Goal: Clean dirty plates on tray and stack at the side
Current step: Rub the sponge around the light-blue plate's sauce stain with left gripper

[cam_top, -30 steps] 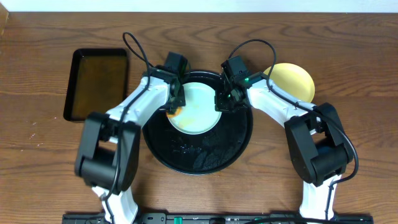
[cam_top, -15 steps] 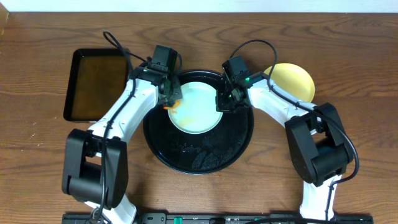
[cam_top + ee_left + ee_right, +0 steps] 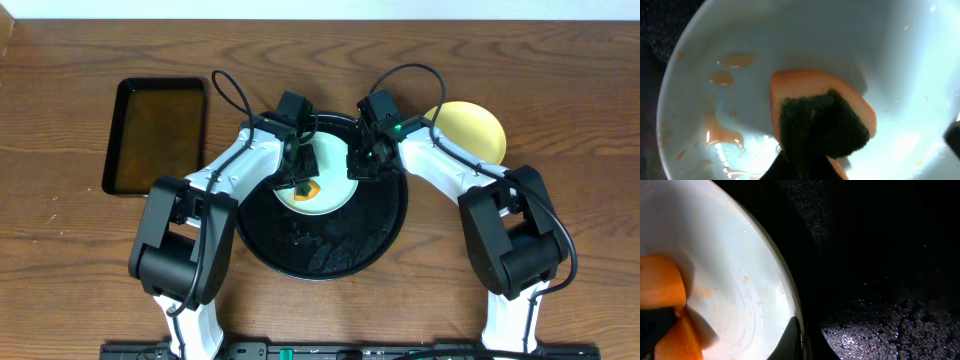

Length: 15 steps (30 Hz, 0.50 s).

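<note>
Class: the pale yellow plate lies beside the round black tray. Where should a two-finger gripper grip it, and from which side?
Probably its rim, at the far right edge, coming down from above. The yellow plate lies flat and shallow on the table, so only the thin raised rim offers a pinch; the right arm overhangs its near left part.

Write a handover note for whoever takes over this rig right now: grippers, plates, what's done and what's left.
Grippers: left gripper shut on the sponge, pressed on the mint plate; right gripper shut on that plate's right rim, steadying it.
Things: the mint plate lies in the round black tray; the yellow plate sits on the table to the right.
Done: the yellow plate is off the tray.
Left: orange smears show on the mint plate; finish scrubbing, then stack it at the side.
</note>
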### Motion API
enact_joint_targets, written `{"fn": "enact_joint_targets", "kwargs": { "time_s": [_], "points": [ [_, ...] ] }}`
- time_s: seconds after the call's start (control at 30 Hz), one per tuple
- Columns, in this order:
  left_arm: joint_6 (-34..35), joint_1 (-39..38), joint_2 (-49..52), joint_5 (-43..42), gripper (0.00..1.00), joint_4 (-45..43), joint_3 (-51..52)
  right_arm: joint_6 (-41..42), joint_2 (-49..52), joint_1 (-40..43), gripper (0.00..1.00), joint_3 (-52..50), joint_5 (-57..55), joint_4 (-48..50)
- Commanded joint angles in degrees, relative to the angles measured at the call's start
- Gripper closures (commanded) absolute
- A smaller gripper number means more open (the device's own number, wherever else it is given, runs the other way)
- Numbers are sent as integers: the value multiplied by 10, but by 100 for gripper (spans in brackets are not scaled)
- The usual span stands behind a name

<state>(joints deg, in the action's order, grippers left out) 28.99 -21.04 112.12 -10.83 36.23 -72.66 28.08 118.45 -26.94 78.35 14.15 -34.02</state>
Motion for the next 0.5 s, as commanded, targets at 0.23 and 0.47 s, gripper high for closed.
{"fn": "enact_joint_targets", "kwargs": {
  "time_s": [0.23, 0.47],
  "points": [
    [-109, 38, 7, 129, 92, 69, 4, 2, 24, 8, 99, -14, -66, -11],
    [-178, 61, 7, 192, 92, -25, 4, 2, 24, 8, 99, -14, -66, -11]
  ]
}}
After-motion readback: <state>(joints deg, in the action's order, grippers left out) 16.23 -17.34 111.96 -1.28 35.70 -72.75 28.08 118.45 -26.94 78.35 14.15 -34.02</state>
